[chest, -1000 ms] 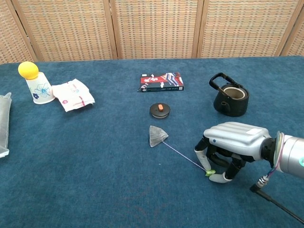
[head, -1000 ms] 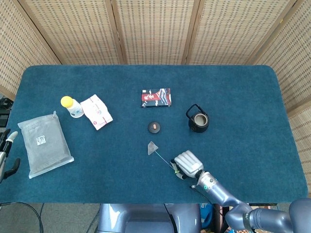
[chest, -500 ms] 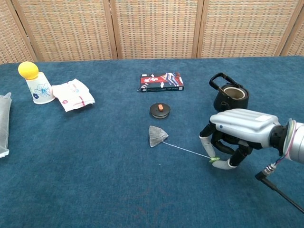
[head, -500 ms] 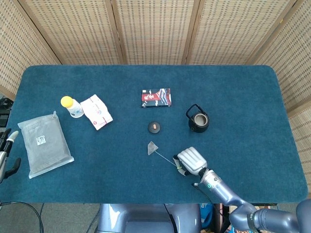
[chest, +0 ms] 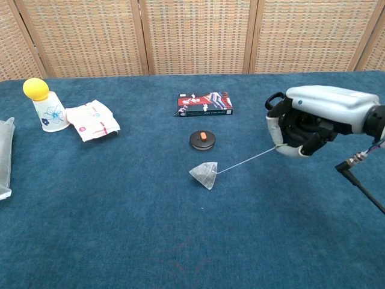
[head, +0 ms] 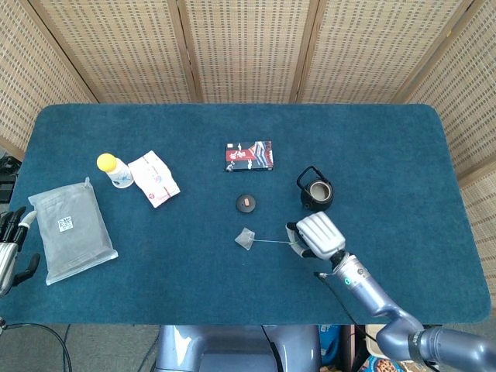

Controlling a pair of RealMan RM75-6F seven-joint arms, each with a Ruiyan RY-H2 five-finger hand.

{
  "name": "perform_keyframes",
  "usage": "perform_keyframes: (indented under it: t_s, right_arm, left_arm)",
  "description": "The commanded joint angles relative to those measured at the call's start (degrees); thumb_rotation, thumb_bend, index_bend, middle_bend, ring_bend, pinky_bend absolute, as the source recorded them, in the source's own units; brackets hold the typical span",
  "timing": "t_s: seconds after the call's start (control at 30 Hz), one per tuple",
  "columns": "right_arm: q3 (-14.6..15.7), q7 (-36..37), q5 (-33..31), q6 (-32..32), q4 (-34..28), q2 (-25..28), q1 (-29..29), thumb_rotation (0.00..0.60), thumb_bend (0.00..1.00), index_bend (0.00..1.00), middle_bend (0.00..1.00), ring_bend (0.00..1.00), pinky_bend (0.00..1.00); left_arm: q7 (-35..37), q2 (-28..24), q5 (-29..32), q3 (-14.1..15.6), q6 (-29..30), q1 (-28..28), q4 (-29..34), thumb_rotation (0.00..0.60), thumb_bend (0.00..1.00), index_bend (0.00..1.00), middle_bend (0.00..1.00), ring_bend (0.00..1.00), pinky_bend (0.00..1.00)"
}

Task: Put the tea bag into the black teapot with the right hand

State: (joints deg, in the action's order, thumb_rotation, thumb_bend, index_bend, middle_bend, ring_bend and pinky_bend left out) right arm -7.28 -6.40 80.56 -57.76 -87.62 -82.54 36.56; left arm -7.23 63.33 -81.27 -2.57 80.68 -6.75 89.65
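Note:
My right hand (head: 318,235) (chest: 310,121) pinches the tag end of the tea bag's string, raised above the table just in front of the black teapot (head: 316,191). In the chest view the hand covers most of the teapot; only its handle (chest: 272,100) shows. The string runs taut down and left to the pale triangular tea bag (head: 246,238) (chest: 205,174), which tilts up with a corner near the cloth. The teapot's round black lid (head: 246,203) (chest: 203,139) with an orange knob lies apart to the left. My left hand (head: 11,249) sits at the table's left edge, fingers apart, holding nothing.
A dark printed box (head: 249,155) (chest: 204,103) lies behind the lid. At the left stand a paper cup with a yellow ball (head: 113,170) (chest: 43,105), a white packet (head: 153,178) (chest: 91,120) and a clear plastic bag (head: 71,229).
My right hand has risen and moved toward the teapot with the string's end. The string pulled taut and the tea bag tipped up, shifting slightly toward the right.

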Motion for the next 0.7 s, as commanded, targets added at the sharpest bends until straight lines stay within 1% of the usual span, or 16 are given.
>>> perform_keyframes:
  t_s: [0.03,0.33,0.5,0.7]
  right_arm:
    - [-1.2,2.0,-0.1,-0.8,-0.3,1.5,0.0,0.6,0.64,0.64,0.9,0.93,0.98]
    - [-4.5,6.3,-1.9,-2.1,-0.2,5.0,0.1,0.6,0.64,0.64,0.9,0.93,0.98]
    - [-5.5,7.1,-2.8,-2.2,-0.2,6.7,0.2,0.6,0.64,0.65,0.9,0.94,0.98]
    - [-7.0,8.3,-4.5,-1.2,1.3,8.6,0.9,0.6,0.64,0.65,0.9,0.93,0.98]
  left_arm:
    - [-0.2,0.0,-0.1,0.0,0.1,0.0,0.2,0.6,0.45,0.0,0.0,0.0,0.0]
    - [-0.9,0.0,-0.3,0.2,0.0,-0.1,0.9,0.6,0.45,0.0,0.0,0.0,0.0]
    - [-1.1,0.0,-0.1,0.2,-0.1,-0.1,1.1,0.6,0.44,0.0,0.0,0.0,0.0]
    - [-1.4,0.1,0.3,0.2,0.0,0.0,1.2,0.6,0.45,0.0,0.0,0.0,0.0]
